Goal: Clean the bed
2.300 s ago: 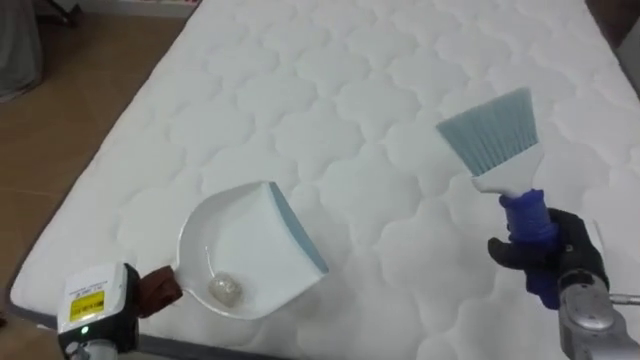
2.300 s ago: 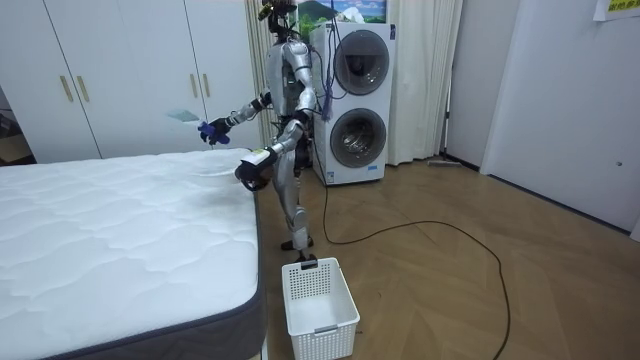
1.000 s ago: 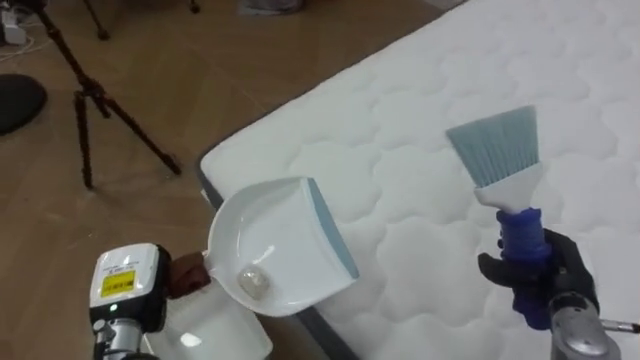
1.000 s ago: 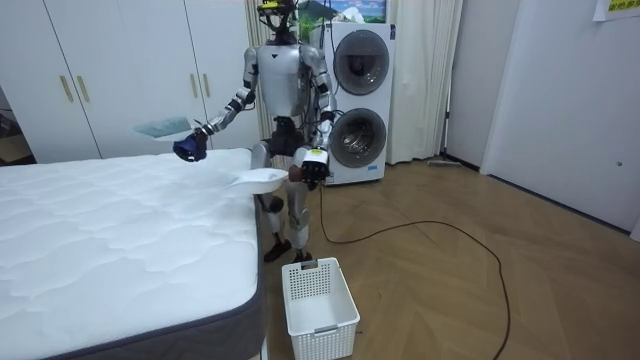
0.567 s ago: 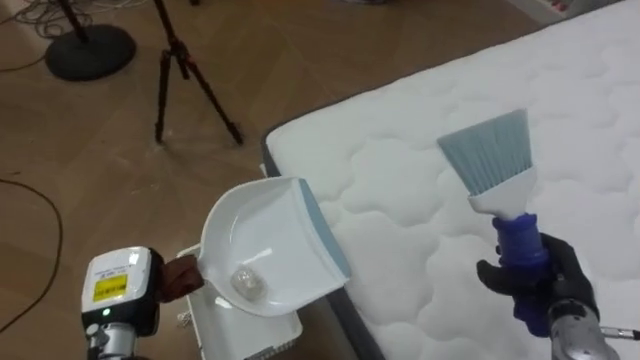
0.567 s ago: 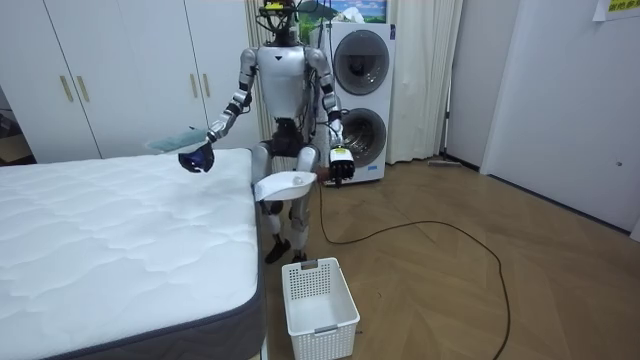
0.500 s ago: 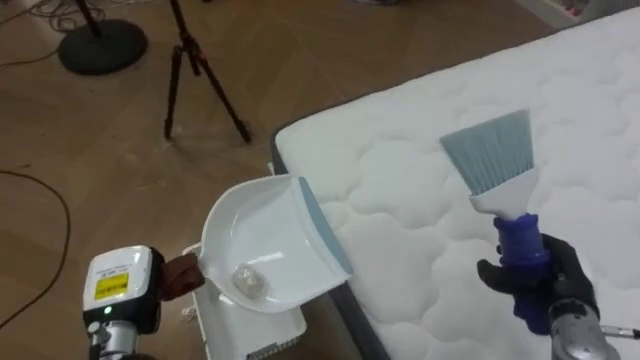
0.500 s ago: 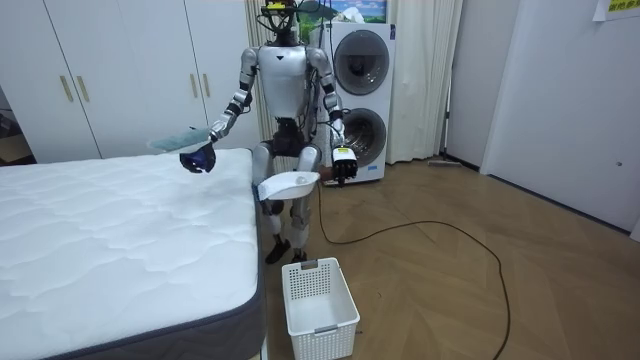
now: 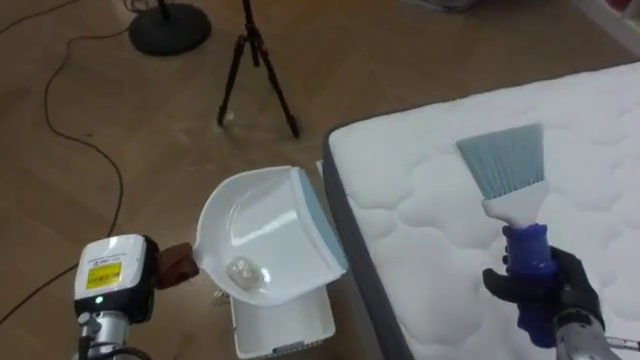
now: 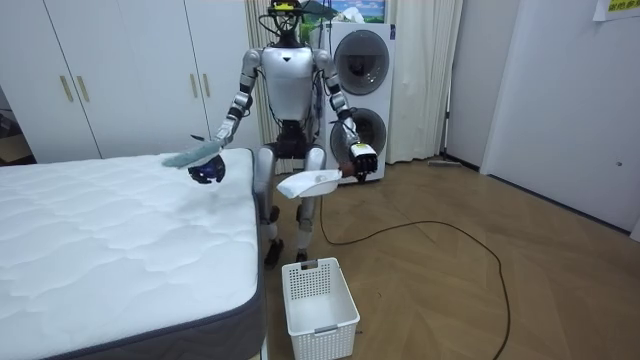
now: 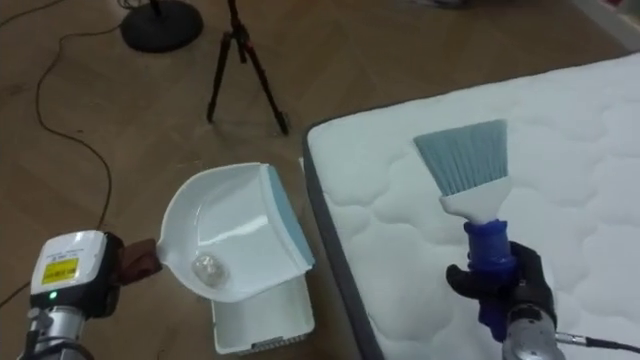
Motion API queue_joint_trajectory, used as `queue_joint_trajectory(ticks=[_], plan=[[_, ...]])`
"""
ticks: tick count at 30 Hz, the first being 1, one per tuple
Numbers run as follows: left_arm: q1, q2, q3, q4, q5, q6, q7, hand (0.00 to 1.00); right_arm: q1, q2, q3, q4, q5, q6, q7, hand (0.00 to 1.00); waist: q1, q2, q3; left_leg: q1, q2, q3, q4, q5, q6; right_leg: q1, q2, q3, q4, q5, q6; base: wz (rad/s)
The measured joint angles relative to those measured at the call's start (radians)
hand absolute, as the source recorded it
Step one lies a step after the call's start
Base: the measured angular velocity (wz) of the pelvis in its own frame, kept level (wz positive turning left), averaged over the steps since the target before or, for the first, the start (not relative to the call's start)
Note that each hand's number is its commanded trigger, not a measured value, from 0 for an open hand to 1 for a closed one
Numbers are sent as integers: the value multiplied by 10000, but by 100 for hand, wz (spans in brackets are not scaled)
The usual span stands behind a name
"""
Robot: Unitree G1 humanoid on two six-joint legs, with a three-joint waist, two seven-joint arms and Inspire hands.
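My left hand [image 9: 150, 272] is shut on the brown handle of a white dustpan [image 9: 265, 235], held level off the bed's side. A small crumpled pale ball [image 9: 243, 270] lies in the pan. Directly beneath the pan stands a white slotted basket [image 9: 285, 325] on the floor. My right hand [image 9: 548, 290] is shut on the blue handle of a hand brush [image 9: 505, 160], bristles up, over the white quilted mattress [image 9: 430, 230]. In the room view I stand at the bed's corner, with the dustpan [image 10: 308, 183] above the basket [image 10: 318, 295].
A black tripod [image 9: 255, 70], a round stand base [image 9: 168, 27] and a dark cable [image 9: 70, 120] lie on the wooden floor beyond the pan. Stacked washing machines [image 10: 358, 95] and white wardrobes [image 10: 110, 75] stand behind me.
I have turned to my left at the bed's corner. The dustpan has swung from over the mattress out over the floor, above the basket. The brush stays raised over the bed.
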Motion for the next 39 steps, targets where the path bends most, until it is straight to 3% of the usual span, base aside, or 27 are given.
queue_joint_trajectory(ticks=[2,4,6,7,9,12,16,19,21,22,25,29,33,39], plan=[[-22,94,-2,9,-21,20,0,100,-3,0,10,41,48,0,-15,0,-48,26,21,-12,-122,-265,56,-1,12,-564,169,129,-207,64,-59,55],[-44,118,-1,11,-21,38,3,100,-2,-1,19,216,56,1,-1,0,-202,19,20,-8,-278,-554,69,5,2,-1020,305,188,-654,438,-172,74],[-37,152,-5,14,-14,56,0,100,-1,-6,12,385,96,8,34,0,-336,-9,2,43,-559,-1022,96,-2,-5,-1217,329,236,-972,1291,-354,71],[-39,181,-4,12,-14,57,-1,100,-2,-25,9,386,74,8,50,0,-339,-29,-11,38,-616,-1074,99,-5,-6,-1204,338,263,-1023,1548,-368,47],[-44,273,-2,2,-14,87,-9,100,-23,-183,8,381,32,7,148,0,-295,140,-81,15,-573,-1406,61,-33,-56,-993,497,121,-1338,1749,-434,34],[-54,493,6,5,28,245,-12,100,-75,-189,-8,350,-33,-1,167,0,-242,142,-79,91,-473,-1481,37,-139,-130,-739,482,-76,-1491,1676,-462,27],[-57,492,5,109,23,408,9,100,-374,-187,-33,414,68,-16,364,0,-212,144,-71,210,-460,-1478,55,-266,-180,-627,499,-40,-1458,1498,-443,3],[-68,477,-1,168,32,564,10,100,-623,-187,-32,823,-30,-126,362,0,-259,127,-34,236,-459,-1452,114,-518,-640,-529,481,-47,-1417,1363,-410,11],[-76,478,-17,298,29,818,9,100,-865,-183,-17,1341,-80,-142,345,0,-270,141,-21,169,-444,-1433,311,-802,-1418,-489,495,-28,-1453,1347,-414,-4],[-75,481,-16,326,28,981,9,100,-984,-183,6,1590,-84,-153,295,0,-252,146,-15,144,-375,-1266,307,-839,-1513,-505,476,-17,-1463,1344,-421,-12],[-189,511,-17,334,20,1151,9,100,-1010,-183,43,1746,-77,-247,70,0,-290,234,38,15,-214,-901,307,-824,-1485,-546,478,-126,-1484,1305,-451,12],[-1138,608,-257,943,-5,1115,78,100,-1201,-185,43,1951,-62,-470,-183,0,-319,356,82,-386,-183,-677,293,-721,-1363,-945,400,-232,-1437,1206,-433,15],[-1603,1195,-845,1384,0,1099,156,100,-1202,-202,42,1960,-81,-905,-360,0,-424,465,91,-445,-186,-462,27,-566,-1222,-1194,297,-195,-1253,1075,-441,10],[-1609,1410,-873,1639,82,1139,324,100,-1265,-413,24,2406,-69,-1070,-538,0,-648,869,94,-809,-181,-219,-10,-532,-1255,-1663,224,-162,-1025,958,-484,6]])
